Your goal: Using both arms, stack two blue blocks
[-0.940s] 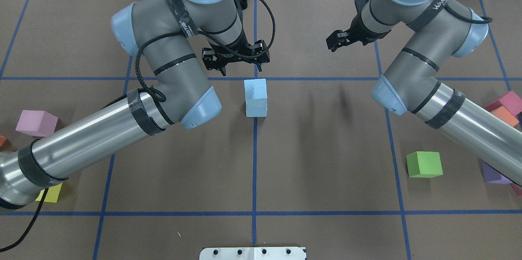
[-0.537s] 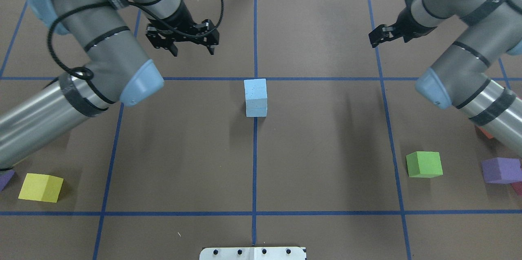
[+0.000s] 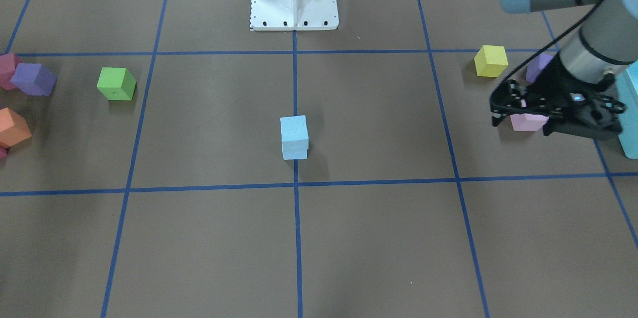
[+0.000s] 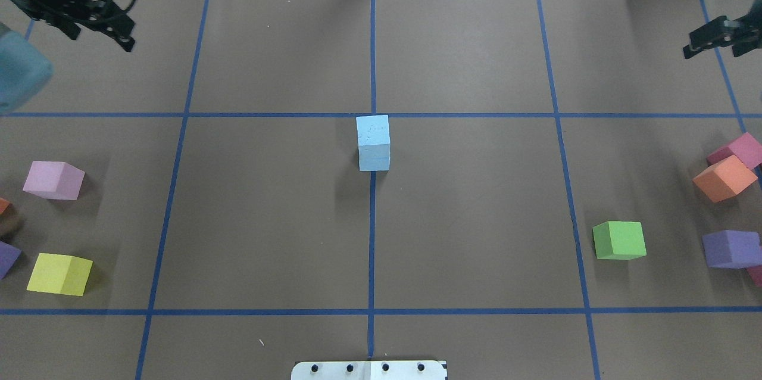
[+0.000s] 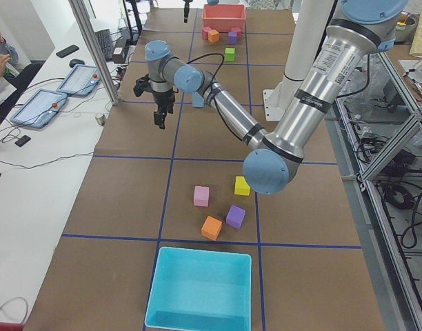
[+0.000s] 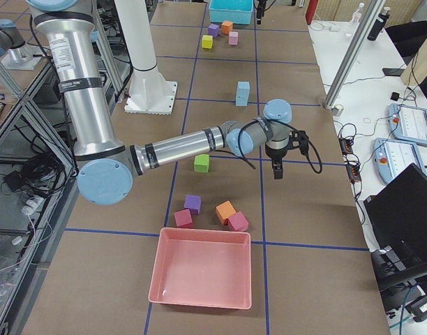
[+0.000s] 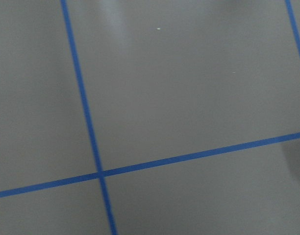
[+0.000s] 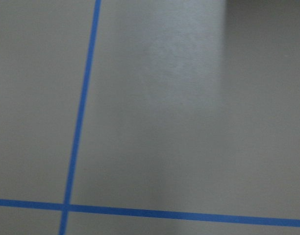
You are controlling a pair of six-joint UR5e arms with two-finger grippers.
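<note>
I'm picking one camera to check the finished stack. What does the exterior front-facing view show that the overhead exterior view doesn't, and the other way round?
Only the front-facing view shows the turquoise bin, cut off at its right edge. Only the overhead view shows the right gripper, out at the table's far right side. Both show the two blue blocks stacked on the centre line with nothing touching them, the left gripper well off to the robot's left, the green cube and the yellow cube.

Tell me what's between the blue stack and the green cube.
Between blue stack and green cube: only bare table cover, crossed by one blue tape line, per overhead view.
</note>
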